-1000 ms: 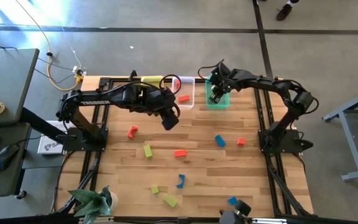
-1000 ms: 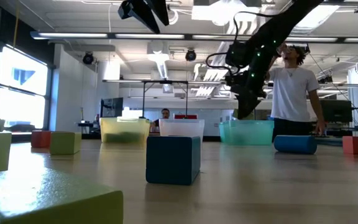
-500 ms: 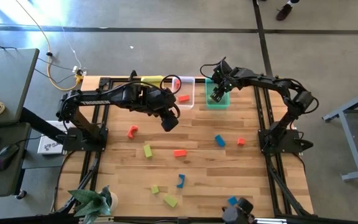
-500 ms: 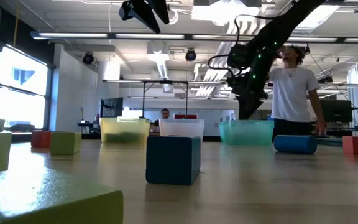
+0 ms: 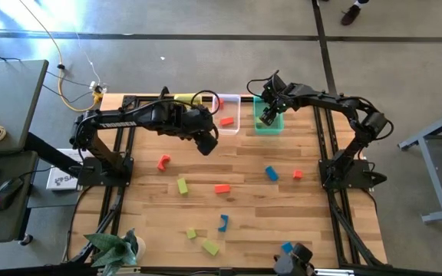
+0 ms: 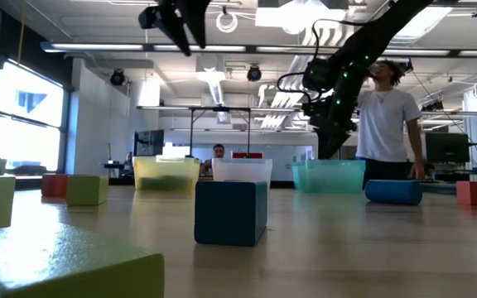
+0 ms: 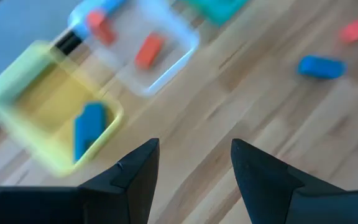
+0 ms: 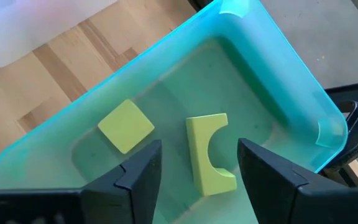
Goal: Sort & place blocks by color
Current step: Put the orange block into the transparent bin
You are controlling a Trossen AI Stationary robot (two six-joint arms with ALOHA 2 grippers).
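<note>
The right tool hung over the see-through teal plastic bin at the far edge of the wooden tabletop. Its two dark fingers were spread wide and held nothing. Under it, a yellow-green arch block and a flat yellow-green square block lay on the bin's floor, near each other but not touching.

The left tool floated high above the tabletop near the clear plastic bin and the yellow plastic bin. Its fingers were wide apart too, and empty. A blue bar block lay in the yellow bin.

Many little blocks lay loose on the tabletop, like a red-orange bar block.

To do the next step well, I think the right tool should go straight up first, so it does not bump the bin wall.
</note>
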